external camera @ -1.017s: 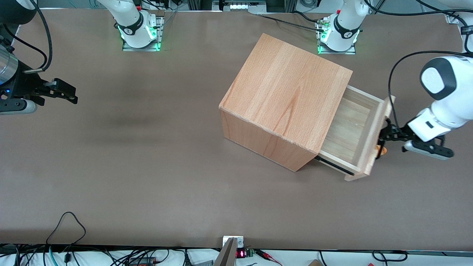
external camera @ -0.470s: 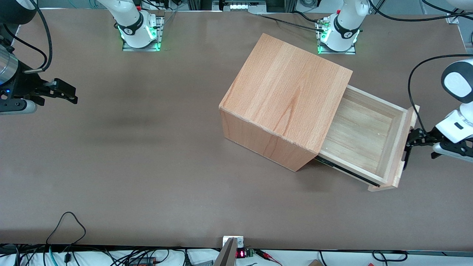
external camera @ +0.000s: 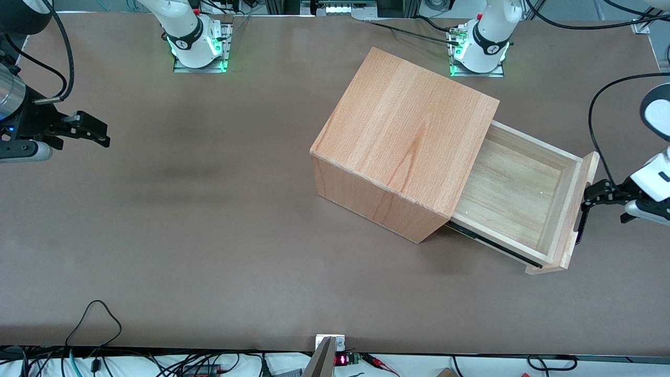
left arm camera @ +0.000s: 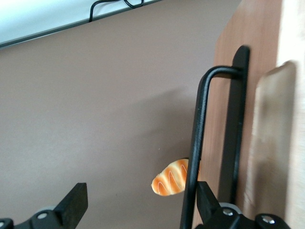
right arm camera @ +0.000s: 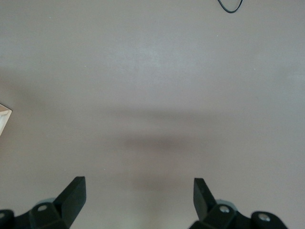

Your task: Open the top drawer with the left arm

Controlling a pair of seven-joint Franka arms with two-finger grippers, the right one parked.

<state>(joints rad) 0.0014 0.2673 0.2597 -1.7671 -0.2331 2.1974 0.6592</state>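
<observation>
Standing pulled well out of the wooden casing [external camera: 405, 136], the top drawer [external camera: 515, 191] meets the gripper [external camera: 590, 196] at its black handle [left arm camera: 198, 143] — fingers spread wide, gripping nothing.

The left arm [external camera: 657, 173] is glossy white, with a round dark grey joint cap and a black cable looping off it; its tool [external camera: 590, 196] is small, black (two blunt fingers [left arm camera: 76, 202], silver screws).
</observation>
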